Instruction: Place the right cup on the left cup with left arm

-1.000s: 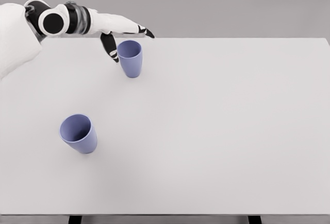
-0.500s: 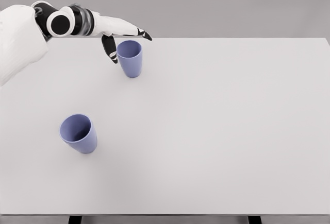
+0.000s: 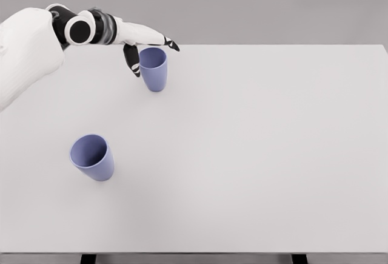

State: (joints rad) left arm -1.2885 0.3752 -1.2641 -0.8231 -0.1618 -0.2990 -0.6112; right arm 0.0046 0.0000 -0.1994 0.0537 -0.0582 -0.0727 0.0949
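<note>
While the left hand [image 3: 142,44] brackets the right cup [image 3: 153,68] at the tabletop's [image 3: 260,148] far edge, fingers spread and seemingly not yet gripping, lifting and stacking onto the left cup [image 3: 92,157] remain.

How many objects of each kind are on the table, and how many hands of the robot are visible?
Blue cups: 2, the far cup and the near cup, both upright on the white table.
Robot hands: 1, the left hand, fingers spread beside the far cup.
Total: 3
</note>
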